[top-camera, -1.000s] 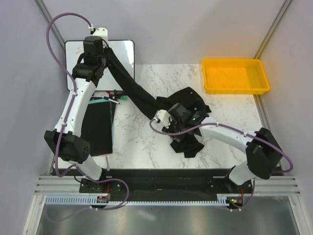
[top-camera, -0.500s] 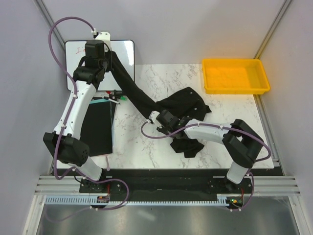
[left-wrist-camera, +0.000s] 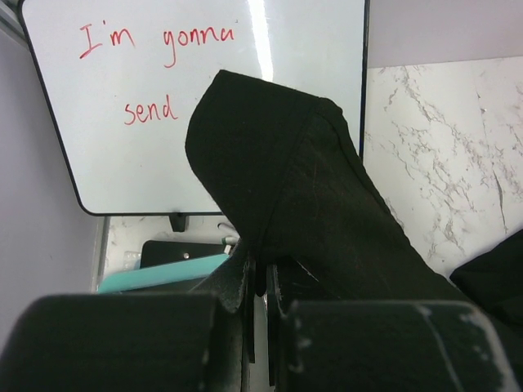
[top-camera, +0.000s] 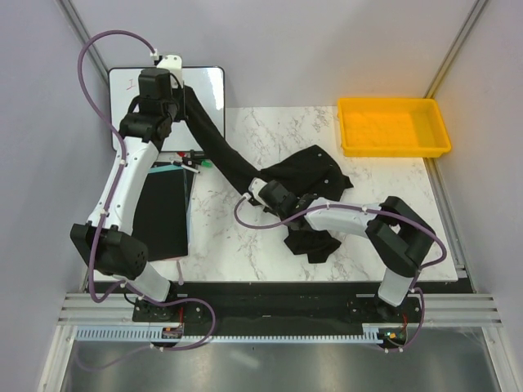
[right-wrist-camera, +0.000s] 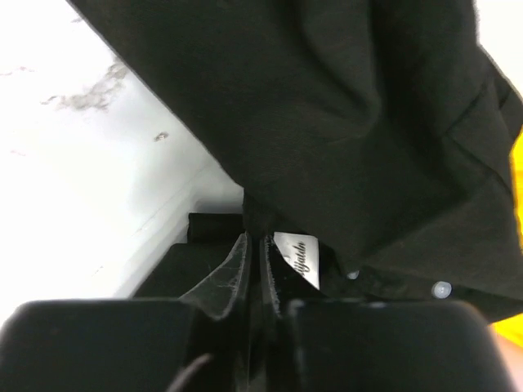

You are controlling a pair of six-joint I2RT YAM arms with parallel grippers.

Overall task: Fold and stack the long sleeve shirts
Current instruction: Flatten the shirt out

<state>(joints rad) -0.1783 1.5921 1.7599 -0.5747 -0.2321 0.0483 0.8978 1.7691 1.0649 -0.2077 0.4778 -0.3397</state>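
**Both grippers pinching the black shirt, sleeve stretched out to the far left**

- The long sleeve shirt [top-camera: 309, 173] is lying bunched at the middle of the marble table [top-camera: 229, 241]. Part of it is hanging down toward the near edge beside the right arm.
- One sleeve [top-camera: 214, 140] is running off the heap as a taut diagonal band toward the far left corner, rising off the table as it goes.
- The left gripper [left-wrist-camera: 257, 282] is holding the end of that sleeve. Its jaws are pressing almost together with the cloth caught between them, and the cuff is folding over above the fingers. It is hanging over the whiteboard [left-wrist-camera: 122, 155], which is showing red handwriting [left-wrist-camera: 155, 41].
- The right gripper [right-wrist-camera: 255, 263] is sitting at the left edge of the heap, where the sleeve meets the body. Its jaws are narrow and are nipping a fold of black cloth just beside a white label [right-wrist-camera: 301, 260]. A pale button [right-wrist-camera: 441, 288] is showing to the right of it.
- A flat black board [top-camera: 162, 216] is lying at the table's left side, under the left arm.
- A yellow tray [top-camera: 396, 150] is sitting at the far right corner, well apart from the shirt.
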